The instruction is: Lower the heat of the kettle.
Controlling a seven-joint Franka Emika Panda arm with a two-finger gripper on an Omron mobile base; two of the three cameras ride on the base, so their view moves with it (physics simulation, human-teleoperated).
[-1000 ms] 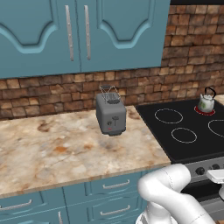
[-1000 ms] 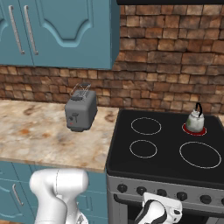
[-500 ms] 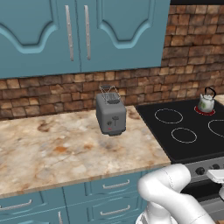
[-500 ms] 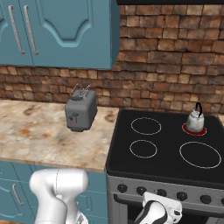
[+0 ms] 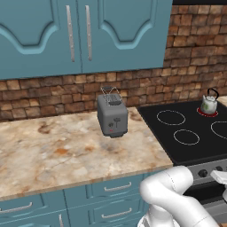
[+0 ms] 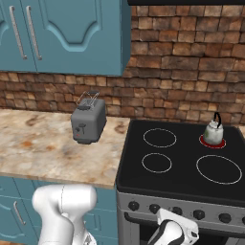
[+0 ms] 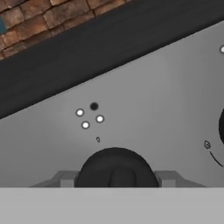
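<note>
Jaws first: you can't tell from these pictures whether they're open or closed. In the hand view a dark round knob (image 7: 117,168) sits dead centre at the bottom, right up against the camera, with grey finger parts poking out on either side of it, so the jaws look to straddle that knob, but contact isn't clear.

Above the knob on the grey stove panel (image 7: 166,96) you've got a little diagram: three white dots and one black dot (image 7: 93,106) in a cluster. A second knob (image 7: 221,127) peeks in at the right edge. The black cooktop edge and brick wall run tilted across the top.

From the right base view, your hand (image 6: 173,231) is low, at the front of the stove, just below the row of knobs (image 6: 191,212). The arm's white elbow (image 6: 64,205) bulges up at lower left.

Your kettle (image 6: 214,132) stands upright on the back right burner (image 6: 212,142), which glows red under it. The left base view shows the same: kettle (image 5: 208,103) on the red ring, far side of the cooktop (image 5: 186,133), near the brick wall.

Off to the left, a grey toaster (image 5: 112,117) sits on the counter (image 5: 53,150), just beside the stove and well apart from the kettle. Blue cabinets (image 5: 80,35) hang above.
</note>
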